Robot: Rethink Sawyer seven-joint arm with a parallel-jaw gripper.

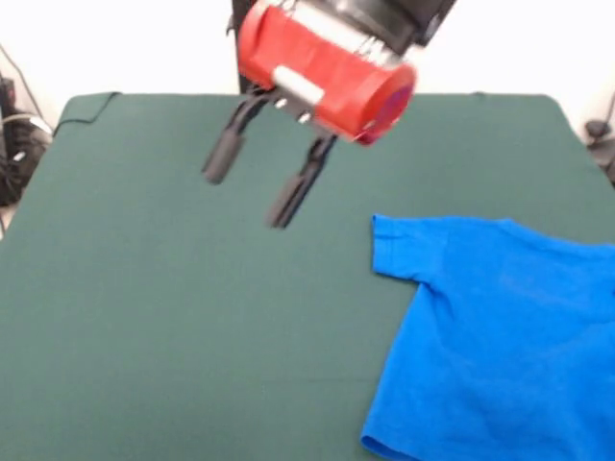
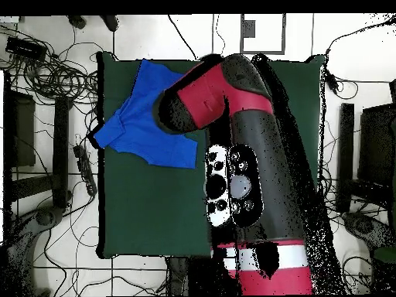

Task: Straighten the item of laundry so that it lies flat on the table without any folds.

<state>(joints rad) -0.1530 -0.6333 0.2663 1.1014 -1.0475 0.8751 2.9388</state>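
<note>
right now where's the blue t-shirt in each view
Front view: the blue T-shirt lies at the lower right, running off the right and bottom edges.
Overhead view: it lies at the table's upper left corner, partly under the arm.
Shared landmark: the dark green table.

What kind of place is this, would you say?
Probably a robotics lab or test room: a red and black robot arm reaches over a green cloth-topped table holding a blue T-shirt, with cables strewn across the floor.
</note>
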